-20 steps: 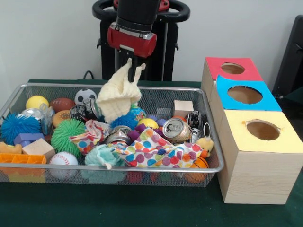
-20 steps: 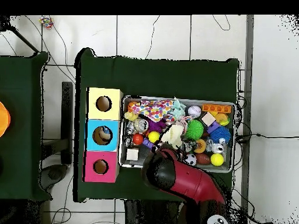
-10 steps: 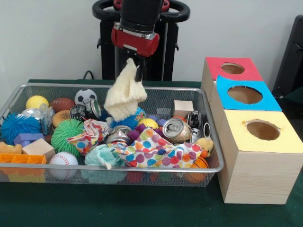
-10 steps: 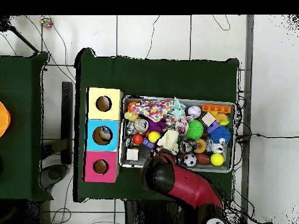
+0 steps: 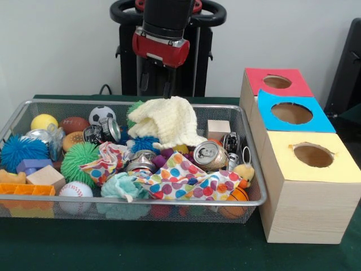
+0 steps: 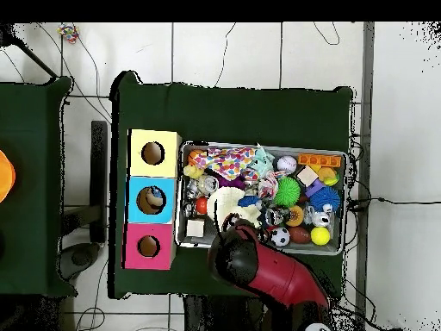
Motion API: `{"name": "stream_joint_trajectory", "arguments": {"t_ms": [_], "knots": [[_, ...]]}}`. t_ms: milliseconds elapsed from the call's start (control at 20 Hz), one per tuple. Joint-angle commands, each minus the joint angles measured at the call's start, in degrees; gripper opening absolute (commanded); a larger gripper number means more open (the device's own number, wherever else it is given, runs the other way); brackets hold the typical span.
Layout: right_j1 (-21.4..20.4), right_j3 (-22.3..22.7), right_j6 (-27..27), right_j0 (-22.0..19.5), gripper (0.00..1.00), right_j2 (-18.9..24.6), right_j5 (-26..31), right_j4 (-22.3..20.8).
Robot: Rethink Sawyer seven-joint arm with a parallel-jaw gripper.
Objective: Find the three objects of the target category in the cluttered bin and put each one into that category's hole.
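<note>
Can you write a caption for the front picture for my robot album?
The open tool hangs over a cream knitted cloth lying on the toys in the wire bin.

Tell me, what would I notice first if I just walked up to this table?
Probably the wire mesh bin crammed with balls, cans and spotted cloths, with a cream knitted cloth draped on top near its back wall. Right above it hangs the red and black gripper, open and empty. Beside the bin stand three wooden boxes with red, blue and yellow holed tops.

The claw (image 5: 157,83) hangs from the arm, parted and empty.
</note>
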Motion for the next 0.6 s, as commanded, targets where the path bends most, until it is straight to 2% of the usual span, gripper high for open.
{"name": "stream_joint_trajectory", "arguments": {"t_ms": [50,150,300,450,600], "knots": [[2.1,0.29,13.2,0.91,1.0,0.04,4.02,4.09],[2.3,-1.15,11.76,0.54,1.0,-0.27,2.95,3.27],[2.87,-5.08,8.22,-2.14,1.0,0.14,4.63,1.98],[4.53,-9.43,3.93,-5.89,1.0,1.82,4.84,-0.04],[6.0,-11.04,1.82,-8.8,1.0,3.98,3.47,-1.46]]}}
